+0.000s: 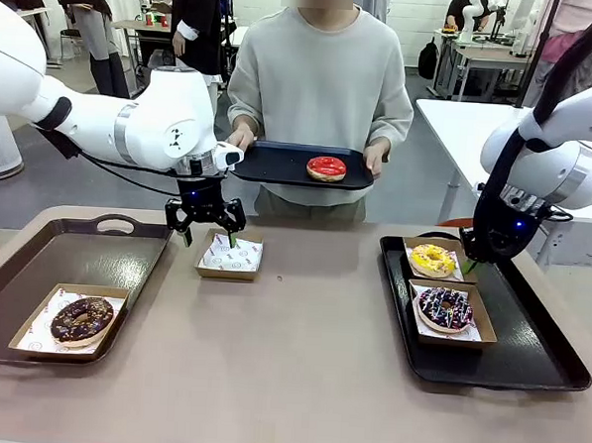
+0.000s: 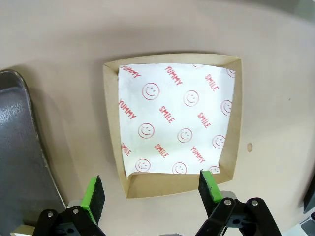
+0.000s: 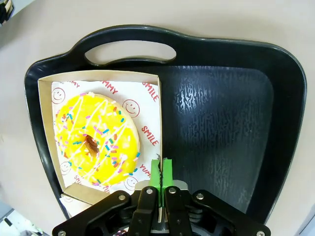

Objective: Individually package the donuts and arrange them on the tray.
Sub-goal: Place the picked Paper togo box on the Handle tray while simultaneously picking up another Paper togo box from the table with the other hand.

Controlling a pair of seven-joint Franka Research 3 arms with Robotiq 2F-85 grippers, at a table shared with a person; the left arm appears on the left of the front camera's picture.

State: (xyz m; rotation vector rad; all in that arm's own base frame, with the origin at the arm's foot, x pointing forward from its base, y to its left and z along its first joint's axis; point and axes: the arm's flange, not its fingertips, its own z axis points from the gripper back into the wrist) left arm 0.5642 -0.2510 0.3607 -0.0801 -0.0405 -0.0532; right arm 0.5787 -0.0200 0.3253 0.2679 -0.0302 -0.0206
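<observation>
A person at the far side holds a small black tray (image 1: 279, 166) carrying the red donut (image 1: 327, 168). My left gripper (image 1: 205, 220) (image 2: 151, 192) hangs open just above an empty cardboard box (image 1: 230, 255) (image 2: 172, 123) lined with printed paper. On the right tray (image 1: 528, 343) (image 3: 221, 113), the yellow donut (image 1: 433, 259) (image 3: 96, 142) and the purple sprinkled donut (image 1: 445, 308) each lie in a box. My right gripper (image 1: 468, 264) (image 3: 161, 172) is shut, its pads pinching the side wall of the yellow donut's box. The chocolate donut (image 1: 82, 319) sits boxed on the left tray (image 1: 86, 255).
The left tray's edge (image 2: 19, 147) lies close beside the empty box. The right tray has bare room to the right of its two boxes. The person stands right behind the table's far edge, hands on the small tray.
</observation>
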